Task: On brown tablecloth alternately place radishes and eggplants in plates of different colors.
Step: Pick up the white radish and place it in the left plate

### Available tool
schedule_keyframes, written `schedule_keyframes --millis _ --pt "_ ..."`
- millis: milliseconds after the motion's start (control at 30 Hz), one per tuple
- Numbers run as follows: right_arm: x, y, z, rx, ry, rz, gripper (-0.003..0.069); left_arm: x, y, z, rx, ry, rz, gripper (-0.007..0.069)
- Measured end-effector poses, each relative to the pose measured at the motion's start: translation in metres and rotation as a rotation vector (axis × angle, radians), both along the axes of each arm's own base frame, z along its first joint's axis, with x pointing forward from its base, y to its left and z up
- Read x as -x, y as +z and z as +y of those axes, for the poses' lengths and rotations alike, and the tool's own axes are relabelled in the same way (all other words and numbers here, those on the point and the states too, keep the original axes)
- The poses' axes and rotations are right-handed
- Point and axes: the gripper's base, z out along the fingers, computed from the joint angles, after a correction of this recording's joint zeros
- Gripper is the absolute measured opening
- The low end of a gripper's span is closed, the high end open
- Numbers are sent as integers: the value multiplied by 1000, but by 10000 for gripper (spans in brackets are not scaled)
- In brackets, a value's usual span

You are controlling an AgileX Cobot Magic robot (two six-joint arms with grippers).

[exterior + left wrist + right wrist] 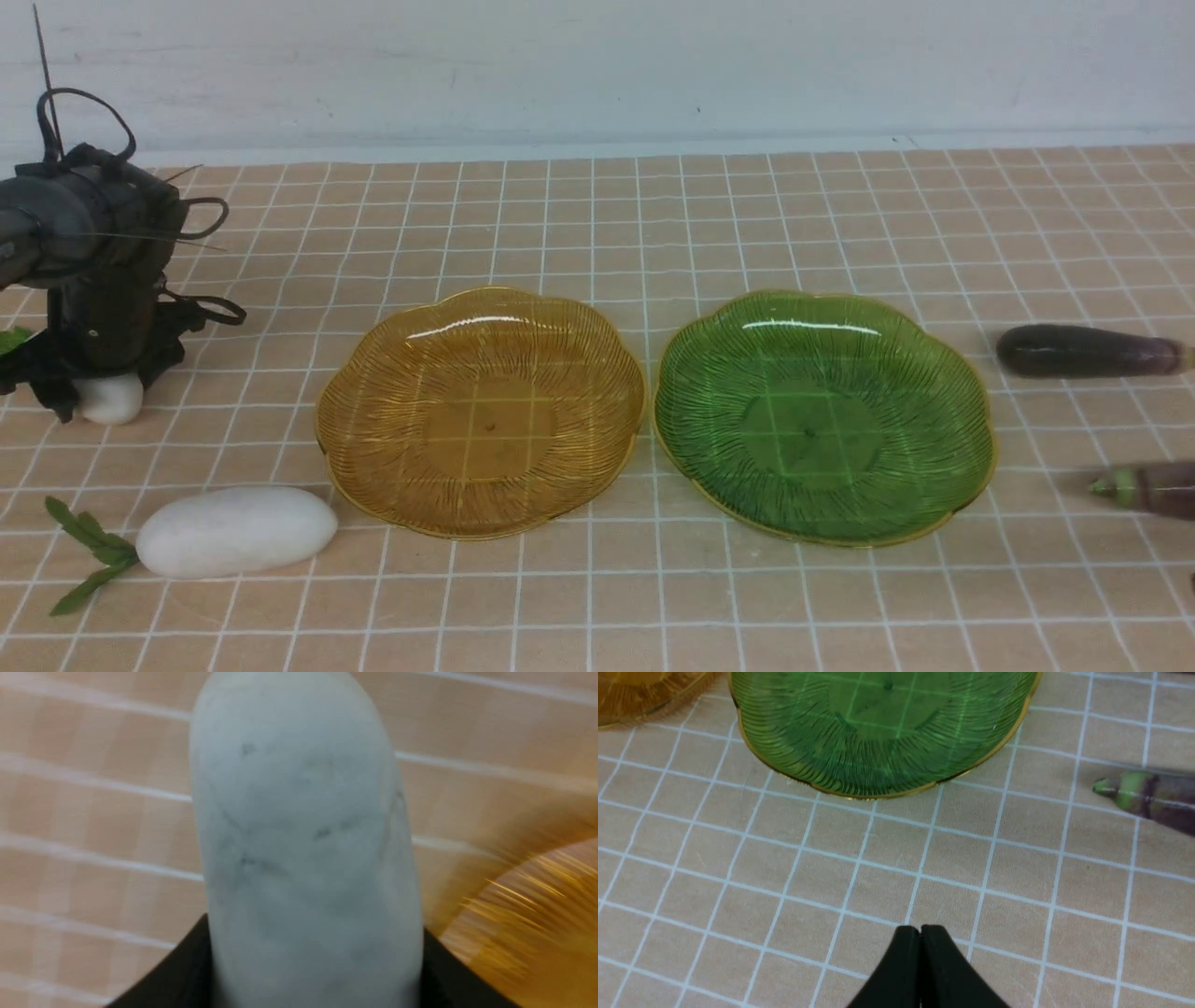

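Observation:
At the far left of the brown tablecloth (597, 597), my left gripper (103, 387) reaches down over a white radish (110, 397). In the left wrist view that radish (303, 835) fills the gap, and a black finger (187, 966) presses on each side of it. A second radish (238, 530) with green leaves lies at the front left. The amber plate (373, 373) and the green plate (709, 392) sit side by side, both empty. Two purple eggplants (1088, 351) (1158, 488) lie at the right. My right gripper (920, 929) is shut and empty, hovering over cloth in front of the green plate (808, 742).
A white wall runs along the cloth's far edge. The amber plate's rim (537, 914) lies close beside the held radish. The nearer eggplant's green stem (1115, 788) points toward the green plate. The amber plate (635, 695) shows at a corner of the right wrist view.

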Motion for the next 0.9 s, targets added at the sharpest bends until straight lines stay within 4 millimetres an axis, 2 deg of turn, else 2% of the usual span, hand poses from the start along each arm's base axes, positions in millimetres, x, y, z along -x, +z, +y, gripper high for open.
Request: schedule_keyframes --millis 133,233,333,533,733,800,900 --pt "-1 1 0 1 -3 -13 -14 8 2 -65 84 -265 34 364" --pt "-1 1 -1 7 -4 -17 -14 15 -6 -102 73 -389 61 367" --pt "-1 1 -1 12 -5 -21 -13 20 -18 -128 26 -463 84 382" --pt "-3 2 -1 13 -9 -38 -13 24 -27 -146 -26 -482 88 428" --pt "-3 3 -1 33 12 -55 -13 26 -31 -150 -29 -422 103 600" --pt "-3 3 -1 36 16 -58 -13 26 -29 -149 -33 -411 105 634" --pt "-4 3 -1 40 20 -60 -12 24 -25 -148 -48 -414 89 633"
